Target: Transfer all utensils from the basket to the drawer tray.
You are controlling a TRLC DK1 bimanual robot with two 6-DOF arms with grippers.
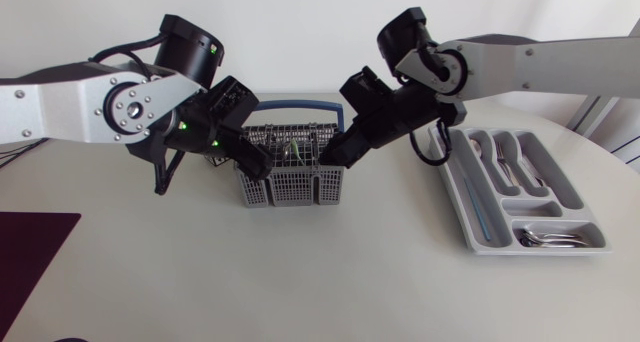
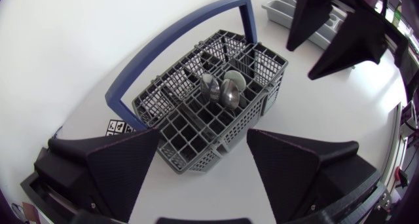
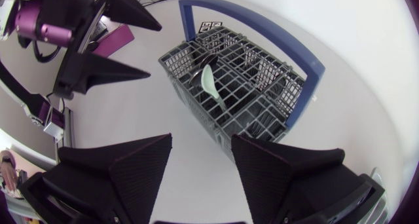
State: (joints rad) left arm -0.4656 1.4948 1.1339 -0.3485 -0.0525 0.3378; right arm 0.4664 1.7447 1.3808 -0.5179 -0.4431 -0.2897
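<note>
Left hand (image 1: 260, 166) and right hand (image 1: 334, 154) both gape wide, flanking the basket (image 1: 290, 187) at its two ends — spoons (image 2: 222, 90) stand in its middle cells — while the drawer tray (image 1: 457, 197) lies well apart near the table (image 1: 300, 282) edge.

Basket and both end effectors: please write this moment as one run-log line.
left end effector open near basket | right end effector open near basket | spoons inside basket | drawer tray partly filled

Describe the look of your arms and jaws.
Both arms have silver-grey links and black joints. The left arm shows small green lights and black cable loops; the right arm carries a black cable loop too. Their jaws are matte black, broad wedges.
</note>
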